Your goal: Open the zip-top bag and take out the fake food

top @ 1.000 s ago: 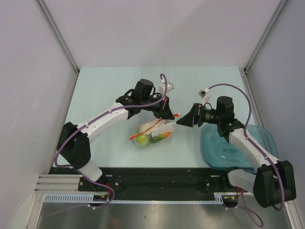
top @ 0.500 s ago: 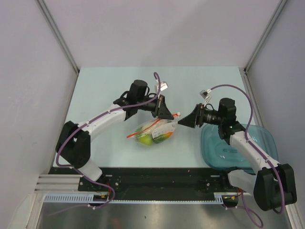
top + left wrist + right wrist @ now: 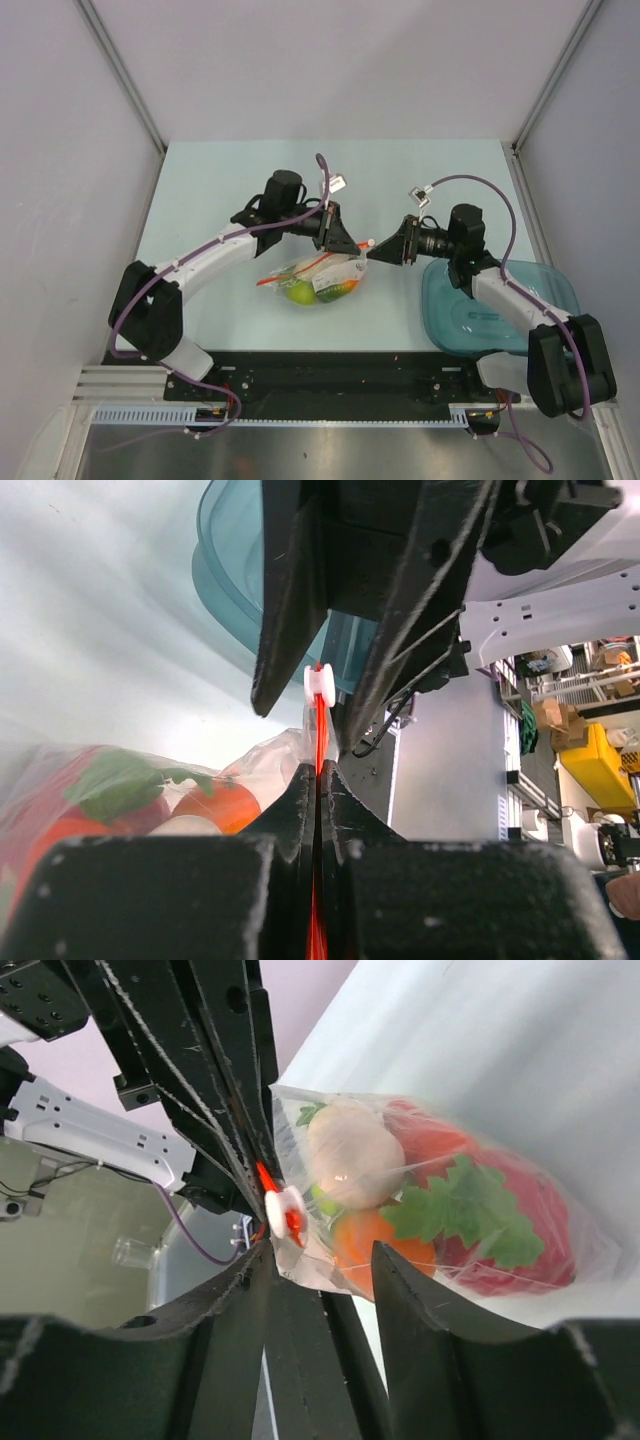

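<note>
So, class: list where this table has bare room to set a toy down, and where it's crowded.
Free: the far table strip along the back wall; the near strip between zip-top bag and black rail. Crowded: centre, left gripper and right gripper at the bag; teal tray near right.

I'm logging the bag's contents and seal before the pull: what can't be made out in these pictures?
Count of the fake food: right wrist view, the right gripper's fingers cut off the zip-top bag's lower part; top view, too small.
How far the zip strip is parted: left wrist view, the shut left gripper covers it; top view, both grippers hide it.
Part of the teal tray: top view, under the right arm.
</note>
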